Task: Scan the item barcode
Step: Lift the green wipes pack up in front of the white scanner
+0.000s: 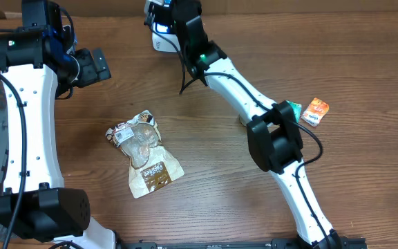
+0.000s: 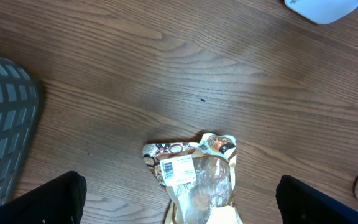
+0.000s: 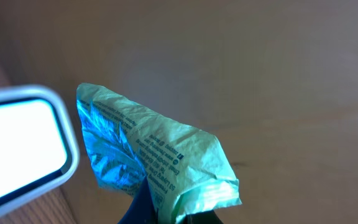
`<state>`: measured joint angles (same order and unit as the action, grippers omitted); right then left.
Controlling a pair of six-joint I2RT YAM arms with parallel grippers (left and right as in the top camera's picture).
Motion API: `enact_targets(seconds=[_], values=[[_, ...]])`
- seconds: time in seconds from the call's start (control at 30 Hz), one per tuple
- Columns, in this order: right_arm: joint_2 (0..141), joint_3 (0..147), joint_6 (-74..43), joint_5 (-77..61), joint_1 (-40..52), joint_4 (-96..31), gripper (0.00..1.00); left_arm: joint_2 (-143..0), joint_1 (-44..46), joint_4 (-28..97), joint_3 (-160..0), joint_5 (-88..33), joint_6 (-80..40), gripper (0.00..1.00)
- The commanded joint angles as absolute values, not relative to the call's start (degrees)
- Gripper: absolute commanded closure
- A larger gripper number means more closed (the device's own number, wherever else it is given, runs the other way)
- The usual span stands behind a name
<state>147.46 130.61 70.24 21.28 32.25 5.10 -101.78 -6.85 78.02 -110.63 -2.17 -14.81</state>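
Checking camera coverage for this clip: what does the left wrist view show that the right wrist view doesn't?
Only left wrist: a brown snack bag with a white label, lying flat, and a grey mesh surface at the left edge. Only right wrist: a crumpled green packet pinched in the shut right gripper. Both: the wooden table and the white scanner, at the frame edge in each.

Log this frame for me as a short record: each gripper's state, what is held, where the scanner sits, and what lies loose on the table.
right gripper: shut on a crumpled green packet, held beside the scanner
left gripper: open, empty, above the brown snack bag
scanner: white, window lit, at the far side of the table
loose items: brown snack bag, orange packet, small green item partly behind the right arm
barcode: none visible on the held packet, only fine print
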Motion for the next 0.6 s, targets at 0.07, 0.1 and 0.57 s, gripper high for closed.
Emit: enact_targets(seconds=[0.07,0.1,0.57], values=[[149.62,132.00,81.71,21.37,32.25,7.01,0.96,-101.14,-6.46,77.95,-111.15,-2.42,-14.79,0.00],[149.62,132.03,81.73,21.39,32.25,7.22,0.96,-101.14,-6.46,77.95,-111.15,-2.42,-14.79,0.00],[149.60,132.03,81.76,22.59,32.32,9.63,0.96,-101.14,-6.46,77.93,-111.15,-2.39,-14.79,0.00]])
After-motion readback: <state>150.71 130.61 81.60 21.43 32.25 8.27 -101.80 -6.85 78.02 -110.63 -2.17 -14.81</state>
